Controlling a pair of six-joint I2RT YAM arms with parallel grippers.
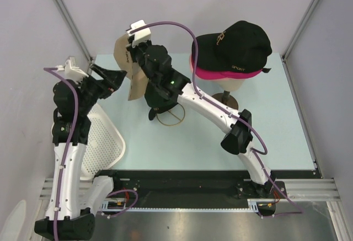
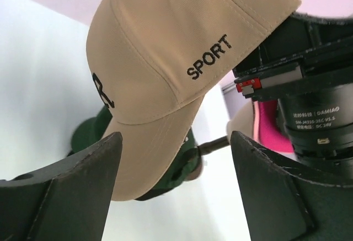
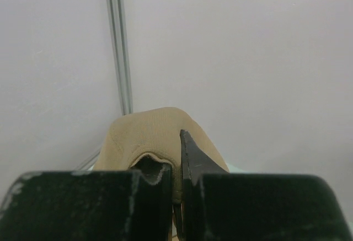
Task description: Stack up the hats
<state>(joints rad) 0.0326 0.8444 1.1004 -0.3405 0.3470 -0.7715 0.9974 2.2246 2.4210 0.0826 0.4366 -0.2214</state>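
the right gripper (image 3: 175, 166) is pinched tight on the tan cap (image 2: 165, 70). it holds the cap in the air at the upper left of the top view, close to the corner post and the left wall. the left gripper (image 2: 176, 142) has its jaws spread wide just beside the cap. in its wrist view the brim hangs down between the two fingers (image 2: 83, 186), and i cannot tell whether either one touches the brim's edge. a dark green cap (image 2: 88, 133) shows in part behind the brim.

at upper right the black cap (image 1: 237, 45) sits over the magenta cap (image 1: 212, 74) on the mannequin head (image 1: 234, 84), near the table's far edge. the white basket (image 1: 105, 142) lies at the left edge under the left arm. pale blue table (image 1: 193, 147) shows between the arms and out to the right edge.
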